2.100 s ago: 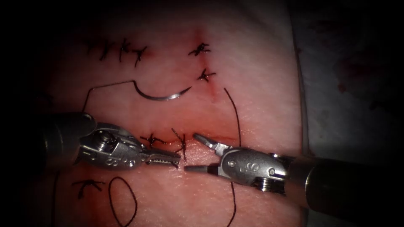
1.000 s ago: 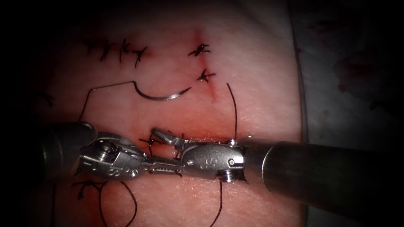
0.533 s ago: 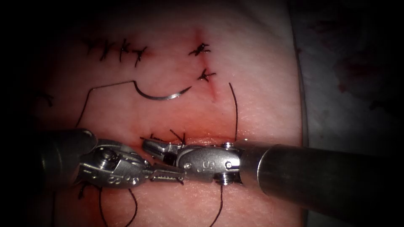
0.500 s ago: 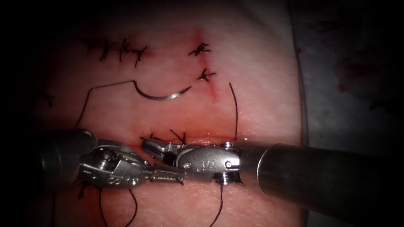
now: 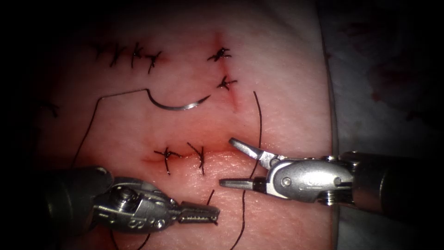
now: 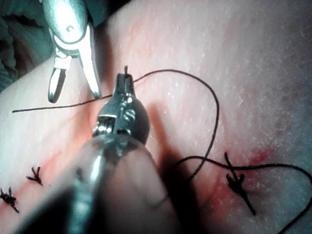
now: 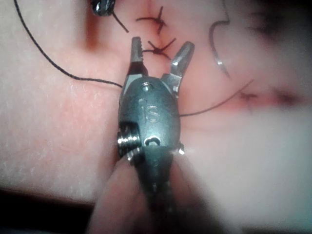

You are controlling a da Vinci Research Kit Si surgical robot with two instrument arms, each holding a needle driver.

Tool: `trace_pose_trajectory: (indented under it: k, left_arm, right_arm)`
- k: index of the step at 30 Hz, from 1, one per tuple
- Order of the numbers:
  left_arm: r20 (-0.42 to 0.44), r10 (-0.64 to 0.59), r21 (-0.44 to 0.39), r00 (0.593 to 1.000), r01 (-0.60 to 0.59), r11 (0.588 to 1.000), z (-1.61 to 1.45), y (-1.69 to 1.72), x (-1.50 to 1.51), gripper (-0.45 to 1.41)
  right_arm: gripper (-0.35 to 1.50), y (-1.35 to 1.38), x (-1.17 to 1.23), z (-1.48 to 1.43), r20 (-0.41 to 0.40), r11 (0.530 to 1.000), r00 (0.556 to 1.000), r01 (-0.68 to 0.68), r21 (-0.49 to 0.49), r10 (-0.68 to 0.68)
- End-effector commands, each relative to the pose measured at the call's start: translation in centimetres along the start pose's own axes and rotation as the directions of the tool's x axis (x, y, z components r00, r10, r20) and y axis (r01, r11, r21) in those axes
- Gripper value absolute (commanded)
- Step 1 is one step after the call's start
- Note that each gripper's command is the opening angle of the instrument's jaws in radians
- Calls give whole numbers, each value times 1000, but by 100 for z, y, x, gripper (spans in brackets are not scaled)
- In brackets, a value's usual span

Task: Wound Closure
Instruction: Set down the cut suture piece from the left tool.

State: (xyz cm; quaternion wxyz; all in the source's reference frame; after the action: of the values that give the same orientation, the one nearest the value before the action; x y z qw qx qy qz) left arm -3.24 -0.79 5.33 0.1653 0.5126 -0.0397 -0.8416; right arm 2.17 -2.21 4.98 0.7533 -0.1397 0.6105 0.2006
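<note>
While my left tool [image 5: 203, 214] seemingly pinches a cut thread end [image 5: 211, 196], my right tool [image 5: 236, 164] gapes empty; the needle [image 5: 178, 105] lies free upper-left on the tissue [image 5: 286, 69].

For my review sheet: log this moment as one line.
left tool: shut on thread | right tool: open, holds nothing | needle: lying free on tissue, above cut

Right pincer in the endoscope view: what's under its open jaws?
Under the right pincer, jaws open and empty, lies bare tissue with a dark thread running beneath. Where the thread passes under the tool body is covered.
</note>
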Motion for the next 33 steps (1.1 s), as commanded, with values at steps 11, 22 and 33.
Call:
trace_pose_trajectory:
  k: [11, 22, 33]
  left_arm:
    - [-116, -207, 66, 971, 216, 974, 99, -36, 61, -40]
    - [-72, -329, -59, 942, 325, 944, 218, -16, 20, -23]
    - [214, -628, -243, 748, 663, 708, 228, 13, -27, 81]
  right_arm:
    - [128, 133, 71, -129, -137, 971, 988, -96, -217, 67]
    - [133, 133, 42, -145, -152, 949, 988, -31, -313, -17]
    - [130, 100, 19, -110, -129, 963, 992, -32, -269, -4]
